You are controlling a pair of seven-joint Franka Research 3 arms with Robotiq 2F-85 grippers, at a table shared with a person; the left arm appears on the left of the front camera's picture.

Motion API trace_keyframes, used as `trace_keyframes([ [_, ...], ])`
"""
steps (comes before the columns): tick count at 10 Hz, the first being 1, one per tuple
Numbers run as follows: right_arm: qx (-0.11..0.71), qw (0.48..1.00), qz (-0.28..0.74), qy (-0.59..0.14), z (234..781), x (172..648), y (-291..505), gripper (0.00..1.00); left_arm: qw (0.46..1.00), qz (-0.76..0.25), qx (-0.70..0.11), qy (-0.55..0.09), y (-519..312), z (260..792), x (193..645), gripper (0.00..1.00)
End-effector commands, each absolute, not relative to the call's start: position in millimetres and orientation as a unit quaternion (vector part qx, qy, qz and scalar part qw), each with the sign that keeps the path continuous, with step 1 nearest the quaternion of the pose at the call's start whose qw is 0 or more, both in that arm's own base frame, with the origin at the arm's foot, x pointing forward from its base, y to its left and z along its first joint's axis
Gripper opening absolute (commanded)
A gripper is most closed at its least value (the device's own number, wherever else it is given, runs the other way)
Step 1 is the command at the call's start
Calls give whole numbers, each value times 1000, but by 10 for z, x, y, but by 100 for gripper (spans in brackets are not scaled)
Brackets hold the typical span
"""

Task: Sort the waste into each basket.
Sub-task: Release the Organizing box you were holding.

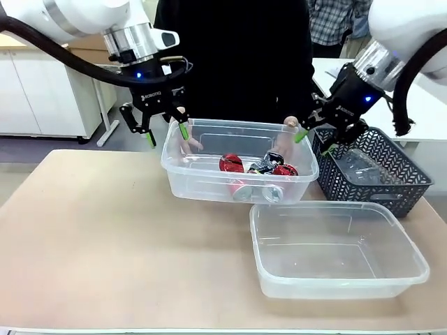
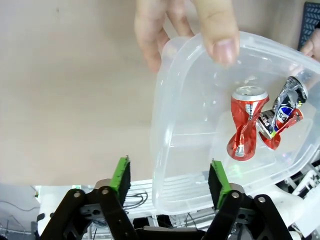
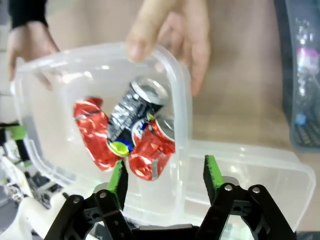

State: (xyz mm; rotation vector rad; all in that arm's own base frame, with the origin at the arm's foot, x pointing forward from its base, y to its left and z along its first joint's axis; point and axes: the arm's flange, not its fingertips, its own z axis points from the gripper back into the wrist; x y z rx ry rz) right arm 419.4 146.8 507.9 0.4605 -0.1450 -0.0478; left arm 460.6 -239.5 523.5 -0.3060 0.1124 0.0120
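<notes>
Waste (image 1: 231, 163) in the clear tub (image 1: 202, 183) is steadied by the person's hands (image 2: 185, 25), so the wide-open, empty left gripper (image 1: 167, 135) and right gripper (image 1: 314, 143) are best drawn outward.

This looks like a robotics lab or test room. A white left arm (image 1: 70, 21) and a white right arm (image 1: 412, 28) reach over a plain beige table (image 1: 105, 230). White cabinets (image 1: 42, 91) stand beyond the table's far left corner and a white desk (image 1: 429, 105) beyond its far right. A person in a dark top (image 1: 230, 56) stands at its far edge.
</notes>
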Motion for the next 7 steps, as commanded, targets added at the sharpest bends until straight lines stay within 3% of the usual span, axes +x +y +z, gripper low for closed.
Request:
trace_keyframes([
  [1,275,952,8,-130,4917,4078,1434,100,984,4,-177,32,-2313,5175,4386,100],
  [3,264,955,15,-137,4874,4067,1473,100,985,-17,-174,13,-2341,5204,4314,100],
  [4,263,955,11,-140,4861,4095,1501,100,983,-31,-178,32,-2366,5219,4326,100],
  [7,248,960,-4,-127,4976,4103,1484,100,987,1,-160,27,-2361,5237,4410,100],
])
